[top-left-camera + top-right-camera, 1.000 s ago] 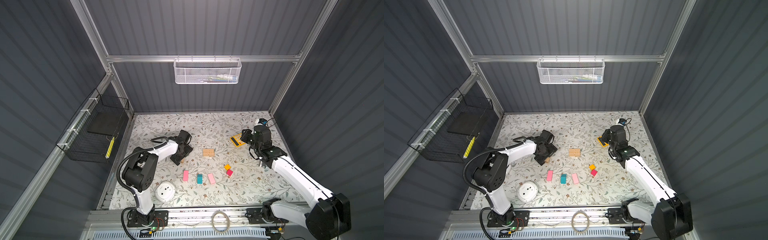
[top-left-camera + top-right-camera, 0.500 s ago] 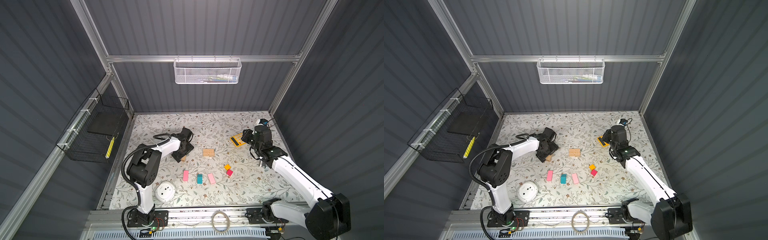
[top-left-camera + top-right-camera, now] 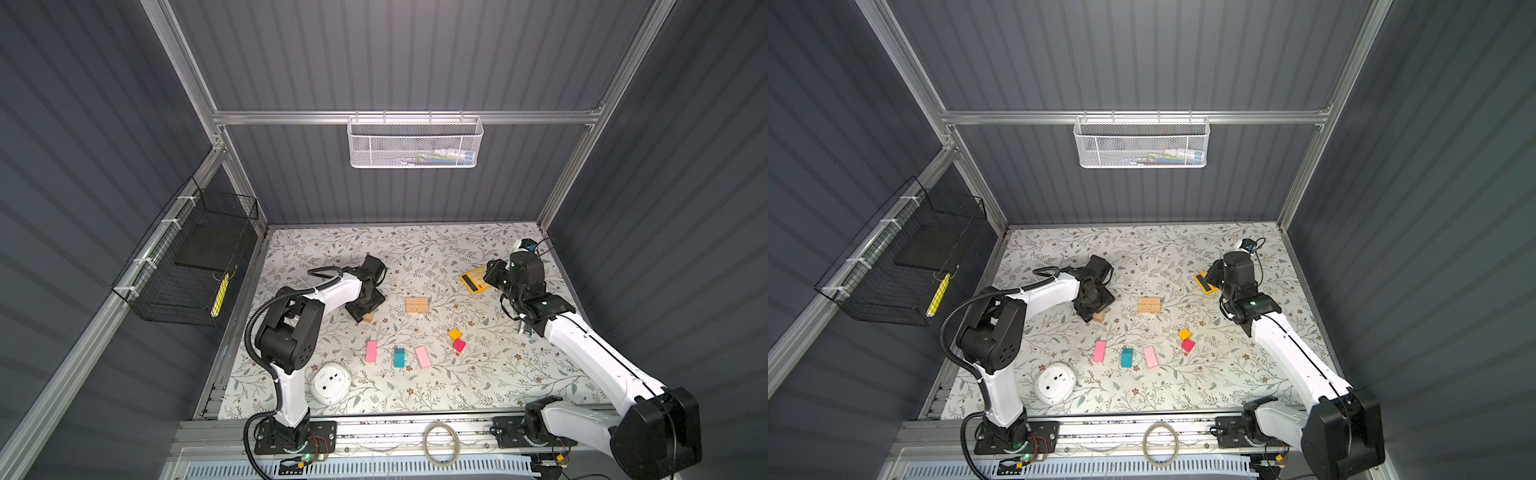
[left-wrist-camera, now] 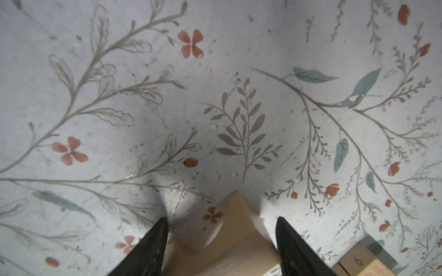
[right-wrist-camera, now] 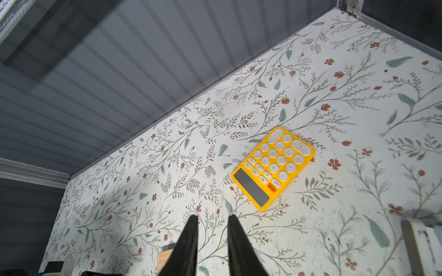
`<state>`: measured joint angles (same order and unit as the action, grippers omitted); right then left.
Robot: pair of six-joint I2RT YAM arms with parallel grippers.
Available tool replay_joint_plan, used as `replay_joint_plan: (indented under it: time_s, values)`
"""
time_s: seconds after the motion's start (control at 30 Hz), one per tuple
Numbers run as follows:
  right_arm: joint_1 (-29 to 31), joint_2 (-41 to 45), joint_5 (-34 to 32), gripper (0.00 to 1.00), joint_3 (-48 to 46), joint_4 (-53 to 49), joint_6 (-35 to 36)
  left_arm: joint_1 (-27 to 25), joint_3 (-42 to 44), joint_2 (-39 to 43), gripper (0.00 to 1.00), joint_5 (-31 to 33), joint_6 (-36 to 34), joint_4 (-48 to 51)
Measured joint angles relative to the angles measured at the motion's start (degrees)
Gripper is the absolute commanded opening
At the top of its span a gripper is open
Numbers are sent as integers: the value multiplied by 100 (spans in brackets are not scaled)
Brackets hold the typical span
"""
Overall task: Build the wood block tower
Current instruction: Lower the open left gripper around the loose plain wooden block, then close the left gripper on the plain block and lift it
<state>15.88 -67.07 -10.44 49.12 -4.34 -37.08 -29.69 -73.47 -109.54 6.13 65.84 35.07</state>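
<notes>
Left claw (image 4: pixel 221 218) straddling tan bar (image 4: pixel 239 229) lying between jaws on desk (image 4: pixel 239 71); clamped or loose, cannot tell. Probably light, rigid, slick wood: best pinched across flat sides, mid-length.

calculator (image 3: pixel 475 279): yellow, pale round keys, dark screen, flat on mat, far right
round device (image 3: pixel 330 382): white, domed, near mat's front-left edge
mat (image 3: pixel 415 249): floral print, grey twigs, red flowers, covers table
mesh basket (image 3: pixel 414 143): white, hangs on back rail, contents unclear
wire basket (image 3: pixel 187 266): black, on left wall, dark slab and yellow item inside
cable loop (image 3: pixel 442 444): pale coil lying on front rail
</notes>
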Motion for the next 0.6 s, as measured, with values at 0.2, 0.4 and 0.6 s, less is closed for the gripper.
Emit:
replay_joint_plan:
  time_s: [0.2, 0.4, 0.6]
  values:
    - [0, 7, 22, 25, -17, 0, -2, 0, -4, 0, 69, 59, -396, 79]
    - [-9, 7, 74, 25, -17, 2, -20, 0, -164, 0, 66, 125, -970, 286]
    - [-9, 7, 122, 24, -17, 2, -37, 0, -365, -15, 67, 111, -1539, 402]
